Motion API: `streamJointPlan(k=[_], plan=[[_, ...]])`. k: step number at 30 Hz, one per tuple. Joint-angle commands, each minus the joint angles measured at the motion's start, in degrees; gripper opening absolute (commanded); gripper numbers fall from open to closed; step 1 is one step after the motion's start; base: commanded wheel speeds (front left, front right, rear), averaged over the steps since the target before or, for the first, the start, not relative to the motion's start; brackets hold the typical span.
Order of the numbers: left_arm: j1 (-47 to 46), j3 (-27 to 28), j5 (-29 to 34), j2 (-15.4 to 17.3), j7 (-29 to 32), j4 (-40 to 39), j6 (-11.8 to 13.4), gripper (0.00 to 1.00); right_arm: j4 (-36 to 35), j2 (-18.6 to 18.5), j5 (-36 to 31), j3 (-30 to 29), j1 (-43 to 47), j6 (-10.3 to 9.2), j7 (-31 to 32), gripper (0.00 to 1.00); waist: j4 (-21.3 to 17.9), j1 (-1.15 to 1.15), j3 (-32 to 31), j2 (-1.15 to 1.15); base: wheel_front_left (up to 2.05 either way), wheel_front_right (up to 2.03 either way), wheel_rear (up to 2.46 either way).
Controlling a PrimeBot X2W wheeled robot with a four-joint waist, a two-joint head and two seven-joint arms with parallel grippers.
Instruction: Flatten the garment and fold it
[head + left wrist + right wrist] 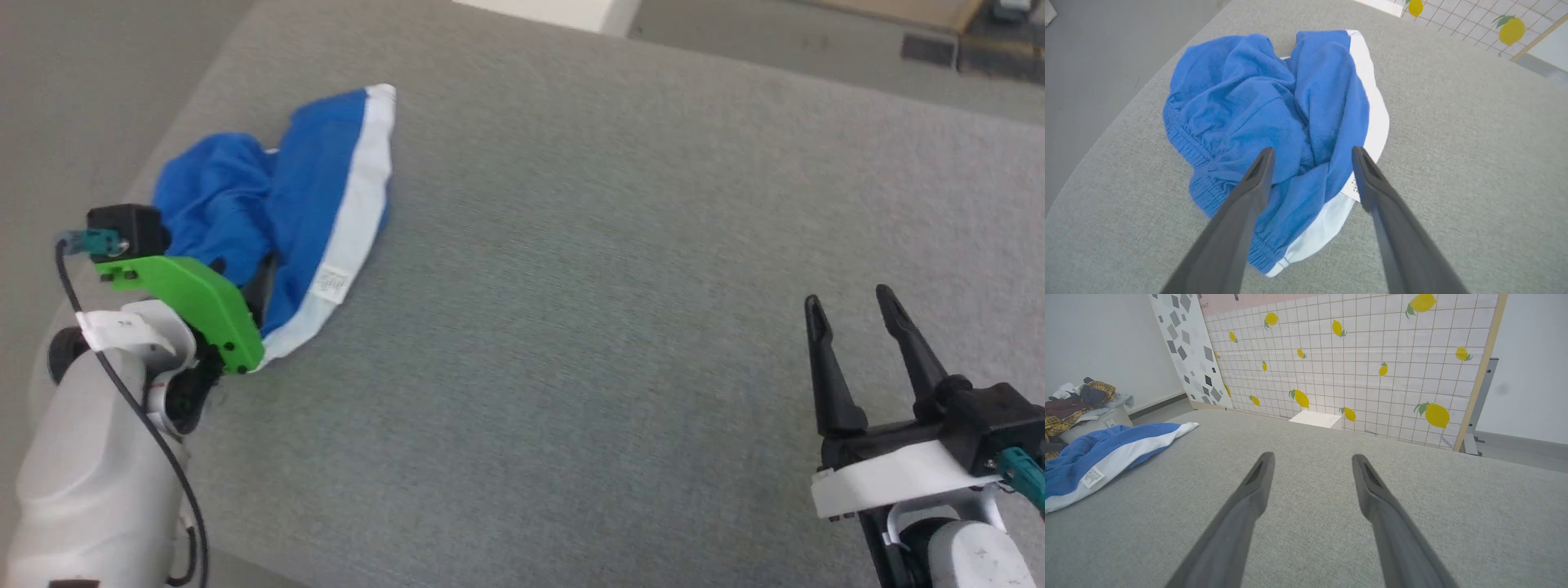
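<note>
Crumpled royal-blue white-banded cloth shorts lying under left gripper, jaws spread; right gripper hovering well apart, spread too.

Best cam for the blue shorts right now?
Left wrist view: the garment sits close and central, its bunched folds and white band plain, framed by the open left gripper. Head view hides part behind the left arm; right wrist view catches it side-on, cut off at the frame edge.

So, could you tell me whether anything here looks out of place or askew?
The garment lies bunched in a heap near the left edge of the grey surface, white band curled along one side instead of flat. The left gripper hangs open over it. Nothing looks damaged.
</note>
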Motion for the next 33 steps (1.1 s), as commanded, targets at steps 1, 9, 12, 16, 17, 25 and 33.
streamJointPlan(k=[1,9,12,16,17,25,33], plan=[[-1.2,-0.7,-0.6,1.3,0.9,1.4,-0.4,1.00,-0.5,-0.1,-0.1,-0.2,-0.7,-0.09,0.0,1.00,-6.1,0.00,6.5,0.00,0.00,0.00,0.00],[-2.9,-2.0,-1.8,2.2,5.1,12.1,0.1,1.00,-1.2,-0.1,-0.1,-0.3,-1.0,-0.09,-0.4,1.00,-7.1,0.00,9.1,0.00,0.00,0.00,0.00],[-3.1,-2.7,-1.2,2.2,4.0,14.0,0.2,0.45,-0.9,-0.1,-0.2,0.0,-1.5,-0.09,-0.5,1.00,-6.5,0.00,8.9,0.00,0.00,0.00,0.00],[-3.8,-2.8,0.6,2.5,-4.5,14.1,0.2,0.00,0.0,-0.1,0.1,0.3,-2.0,-0.09,-0.8,1.00,-5.5,0.00,7.4,0.00,0.00,0.00,0.00],[-4.2,-2.6,0.5,2.5,-6.6,14.0,0.1,0.00,0.4,-0.1,0.2,0.5,-2.0,-0.09,-0.9,1.00,-5.2,0.00,6.8,0.00,0.00,0.00,0.00],[-11.0,-3.2,0.0,3.0,-19.0,6.3,-0.3,0.00,4.5,-0.1,3.4,1.7,-0.6,-0.09,-2.8,1.00,-5.3,0.00,-0.7,0.00,0.00,0.00,0.00],[-17.8,-8.0,-3.4,3.7,-16.9,-7.1,-0.4,0.00,8.7,-0.1,7.4,1.8,2.1,-0.09,-5.6,1.00,-12.5,0.00,-8.8,0.00,0.00,0.00,0.00]])
